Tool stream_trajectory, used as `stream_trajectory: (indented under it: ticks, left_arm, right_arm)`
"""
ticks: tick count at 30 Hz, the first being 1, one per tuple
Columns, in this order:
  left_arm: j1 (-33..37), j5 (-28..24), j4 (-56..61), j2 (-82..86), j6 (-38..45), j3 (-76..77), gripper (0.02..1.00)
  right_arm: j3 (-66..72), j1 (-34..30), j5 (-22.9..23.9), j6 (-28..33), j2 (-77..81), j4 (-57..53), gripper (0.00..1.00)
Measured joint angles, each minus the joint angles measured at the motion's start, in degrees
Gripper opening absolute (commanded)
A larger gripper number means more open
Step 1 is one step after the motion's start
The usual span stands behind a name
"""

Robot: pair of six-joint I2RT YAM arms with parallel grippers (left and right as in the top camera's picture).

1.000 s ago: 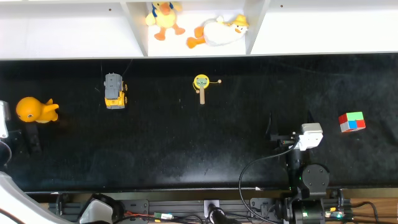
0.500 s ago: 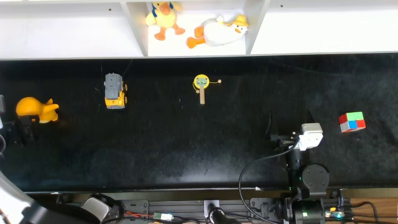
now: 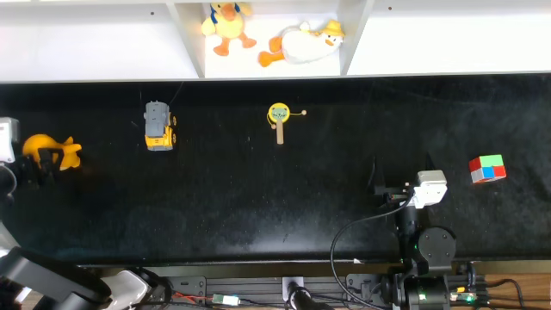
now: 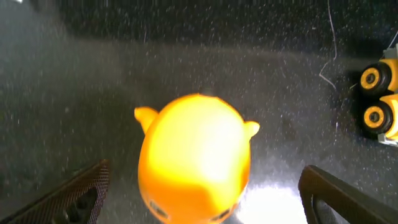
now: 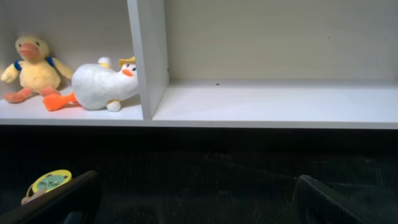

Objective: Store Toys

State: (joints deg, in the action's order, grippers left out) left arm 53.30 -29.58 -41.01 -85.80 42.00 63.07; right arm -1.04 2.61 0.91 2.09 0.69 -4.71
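An orange rounded toy [image 4: 194, 158] with two small ears sits on the black table at the far left [image 3: 52, 151]. My left gripper [image 4: 205, 208] is open, with one finger [image 4: 74, 196] on each side of the toy and a gap to both. In the top view the left gripper [image 3: 39, 164] overlaps the toy's near side. A yellow and grey toy truck [image 3: 157, 126] and a yellow rattle [image 3: 279, 116] lie farther right. A coloured cube [image 3: 487, 169] is at the far right. My right gripper [image 5: 199, 211] is open over bare table, facing the shelf.
A white shelf [image 3: 275, 69] runs along the back edge. Its middle compartment holds a yellow plush duck [image 3: 227, 24] and a white plush duck [image 3: 301, 43]; the right compartment [image 5: 273, 102] is bare. The truck's wheels [image 4: 376, 99] show beside the orange toy.
My left gripper has moved up the table to the orange toy and now straddles it. The right arm and the other toys have not moved.
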Motion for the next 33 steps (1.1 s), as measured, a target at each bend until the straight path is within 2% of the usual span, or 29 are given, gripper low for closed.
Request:
stream_trajectory:
  ticks: [12, 25, 27, 32, 33]
  left_arm:
    - [-0.83, 4.26, -1.07, 0.00, -0.02, 0.00, 0.985]
    - [-0.83, 4.98, -0.63, -1.44, 0.00, 0.00, 0.976]
    - [-0.83, 5.01, -0.13, -2.29, 0.00, 0.00, 0.945]
    - [-0.83, 5.03, 0.50, -3.06, 0.04, 0.00, 0.623]
    - [-0.83, 5.01, 0.72, -3.06, -0.09, 0.00, 0.586]
  right_arm:
    - [0.00, 0.00, -0.02, 0.00, 0.00, -0.02, 0.996]
    - [0.00, 0.00, -0.02, 0.00, 0.00, 0.00, 0.996]
    - [0.00, 0.00, 0.00, -0.02, 0.00, -0.02, 0.996]
    - [0.00, 0.00, -0.04, 0.00, 0.00, 0.00, 0.996]
    - [0.00, 0.00, -0.02, 0.00, 0.00, 0.00, 0.993]
